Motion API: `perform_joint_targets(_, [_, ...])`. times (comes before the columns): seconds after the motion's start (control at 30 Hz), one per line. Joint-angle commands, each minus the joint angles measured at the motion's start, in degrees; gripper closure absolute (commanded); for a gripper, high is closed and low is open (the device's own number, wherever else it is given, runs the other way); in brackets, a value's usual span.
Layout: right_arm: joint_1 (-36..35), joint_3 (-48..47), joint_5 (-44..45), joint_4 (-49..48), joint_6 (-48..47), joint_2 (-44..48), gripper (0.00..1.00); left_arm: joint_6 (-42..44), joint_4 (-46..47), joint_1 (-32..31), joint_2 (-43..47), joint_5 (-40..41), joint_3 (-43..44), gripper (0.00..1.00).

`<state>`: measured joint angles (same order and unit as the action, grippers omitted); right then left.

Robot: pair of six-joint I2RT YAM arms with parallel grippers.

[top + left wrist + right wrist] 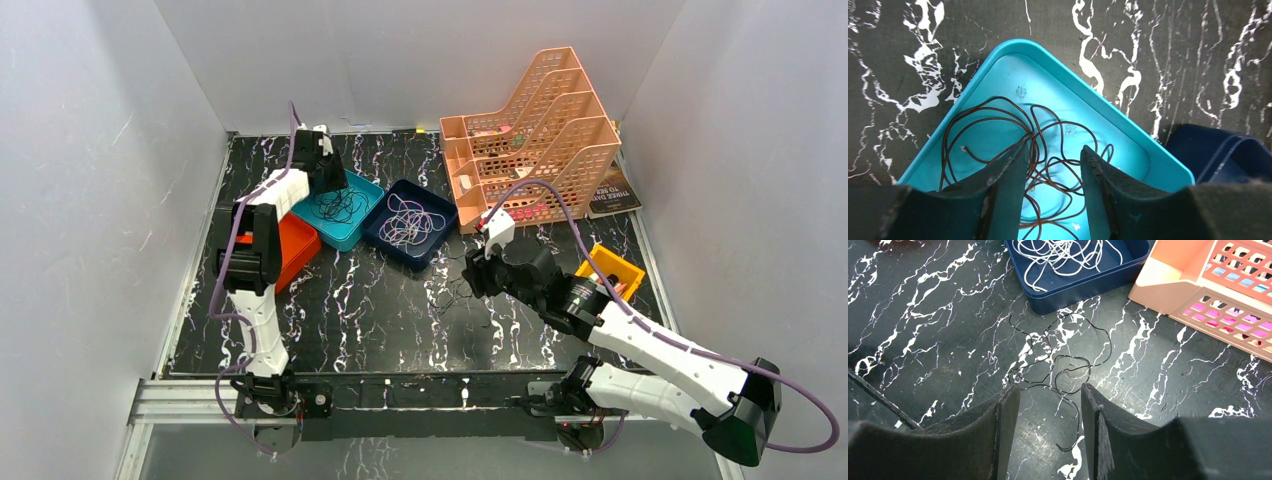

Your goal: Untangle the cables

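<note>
1. My left fingers (pixel 1005 190) stand parted and grip nothing over the teal tray (pixel 1098 100) near the table's (pixel 923 340) far left corner. Loops of the brown cable (pixel 1038 150) lie between them and could snag on a lift.
2. My right fingers (pixel 1003 430), also parted and empty, hover over the black cable (pixel 1073 358), which lies on the table just beside the navy tray (pixel 1088 287) holding the white cable (pixel 1063 252). A poor pinch could slip off the thin strand.
</note>
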<state>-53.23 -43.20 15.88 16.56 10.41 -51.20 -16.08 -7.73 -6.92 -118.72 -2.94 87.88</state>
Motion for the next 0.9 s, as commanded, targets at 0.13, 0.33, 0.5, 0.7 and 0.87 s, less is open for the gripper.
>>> perform_joint_targets(0.13, [0.2,-0.9,-1.3,-1.8,0.9,-0.6,0.43,0.4,-0.9,0.1,11.5,2.1,-0.5,0.52])
perform_joint_targets(0.33, [0.1,-0.5,-0.7,-1.9,1.9,0.1,0.43,0.7,-1.8,0.1,17.4,1.6,-4.7,0.48])
perform_joint_targets(0.5, [0.3,0.1,2.8,-1.2,5.3,-0.5,0.42,-0.3,-1.8,-1.7,26.0,1.4,-11.5,0.47])
perform_joint_targets(0.7, [0.7,-2.3,4.0,2.8,9.8,-6.9,0.39,-4.4,-4.5,-8.7,37.7,5.1,-20.7,0.47])
perform_joint_targets(0.87, [5.9,-2.7,-1.0,3.5,11.1,-12.2,0.37,-11.7,-6.6,-19.2,44.8,9.2,-29.2,0.47])
